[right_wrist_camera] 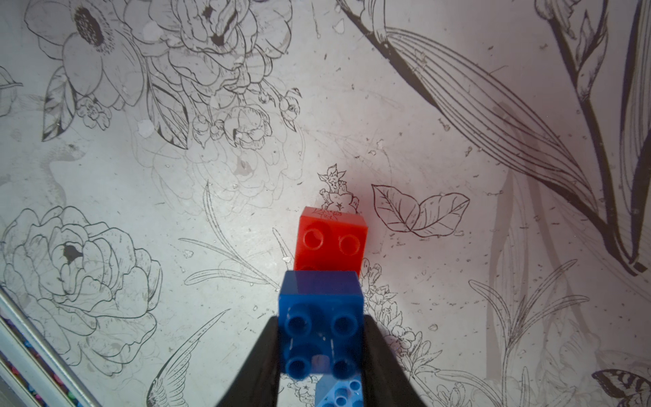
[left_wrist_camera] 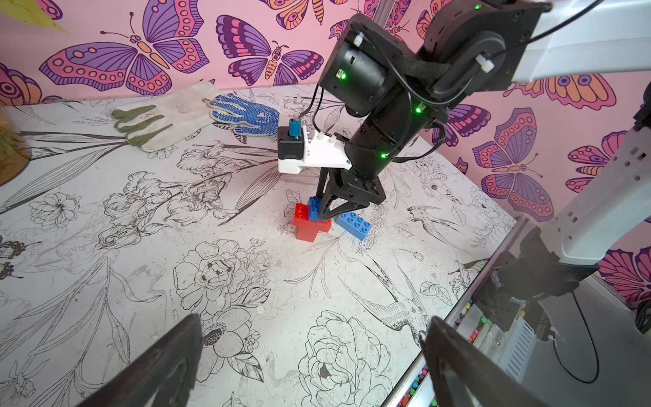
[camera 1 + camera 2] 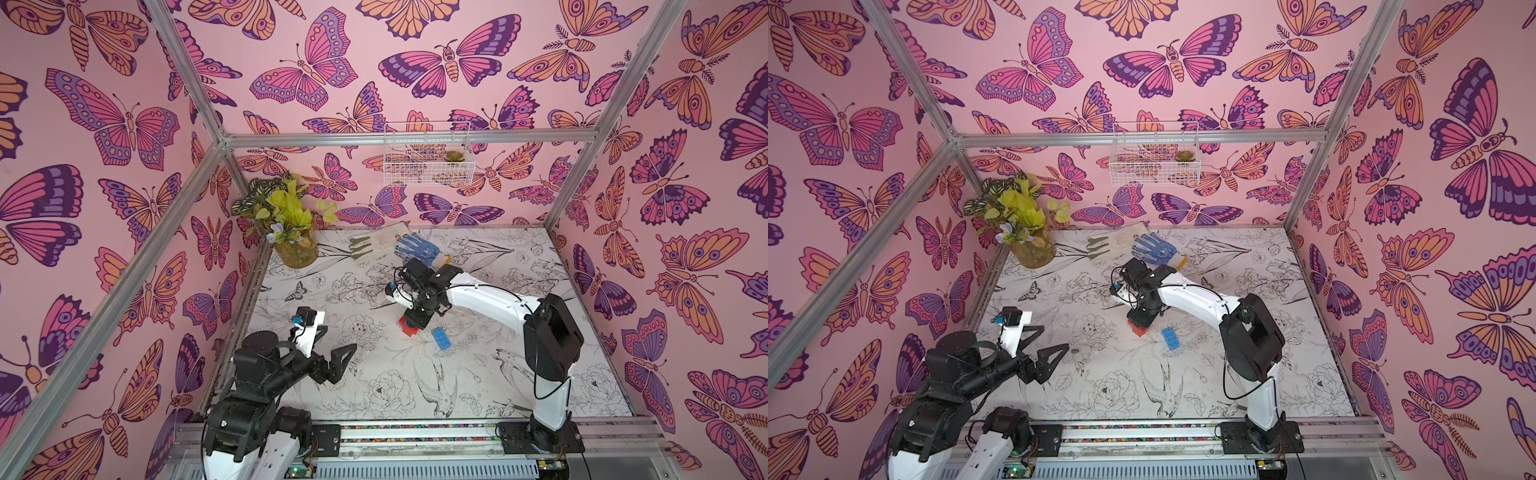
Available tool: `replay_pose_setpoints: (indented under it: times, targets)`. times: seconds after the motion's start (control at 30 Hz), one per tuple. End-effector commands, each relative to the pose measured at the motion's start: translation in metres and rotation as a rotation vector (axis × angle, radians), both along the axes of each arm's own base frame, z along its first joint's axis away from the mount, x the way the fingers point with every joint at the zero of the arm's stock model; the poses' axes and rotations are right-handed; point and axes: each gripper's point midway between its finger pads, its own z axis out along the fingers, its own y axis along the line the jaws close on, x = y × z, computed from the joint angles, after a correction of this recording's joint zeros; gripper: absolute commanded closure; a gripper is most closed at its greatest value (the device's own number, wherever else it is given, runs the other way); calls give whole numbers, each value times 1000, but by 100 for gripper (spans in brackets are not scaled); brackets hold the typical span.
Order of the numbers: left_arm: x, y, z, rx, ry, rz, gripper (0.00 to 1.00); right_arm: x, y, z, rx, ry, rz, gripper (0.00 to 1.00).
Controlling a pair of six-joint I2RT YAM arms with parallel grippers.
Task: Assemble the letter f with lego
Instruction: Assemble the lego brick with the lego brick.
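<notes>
Left end effector (image 3: 336,337): I am holding it spread wide and empty over the near left of the tabletop (image 3: 374,399), well apart from the bricks.
Long blue brick (image 2: 354,223): it is lying loose and flat, studs up, just beside the red bricks.
Red bricks (image 2: 311,227): they are sitting joined in a low cross-like shape, the start of the letter f.
Right end effector (image 1: 320,352): I am clamping it narrow on the short blue brick (image 1: 320,292), one finger on each side wall, studs up.
Brick to stack: the short blue brick is sitting over part of the red bricks, with two red studs bare past it. I cannot tell whether it is pressed home.
Step in hand: I judge that I am setting the short blue brick onto the red.
Next move: probably pressing straight down until it seats, letting go without tilting it, then going for the long blue brick.
Gloves (image 3: 376,245): they are lying by the far edge, out of play.
</notes>
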Motion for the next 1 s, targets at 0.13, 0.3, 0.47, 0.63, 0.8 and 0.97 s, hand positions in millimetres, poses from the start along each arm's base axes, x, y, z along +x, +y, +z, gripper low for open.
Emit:
replay_pose_setpoints:
  times: [0.13, 0.3, 0.47, 0.63, 0.8, 0.97]
  targets:
    - [-1, -2, -1, -5, -12, -11, 1, -2, 2, -6, 1, 36, -4, 79]
    - [-1, -2, -1, -5, -14, -12, 1, -2, 1, -8, -4, 41, -6, 79]
    - [-2, -2, -1, -5, -13, -11, 1, -3, 2, -12, -17, 50, -4, 79]
    - [-2, -2, -1, -6, -15, -10, 1, -3, 2, -17, -39, 52, -4, 79]
    - [-2, -2, -1, -5, -14, -10, 1, -3, -1, -20, -58, 55, -6, 79]
    - [-2, -2, -1, -6, -14, -11, 1, -2, -4, -19, -71, 53, -22, 80]
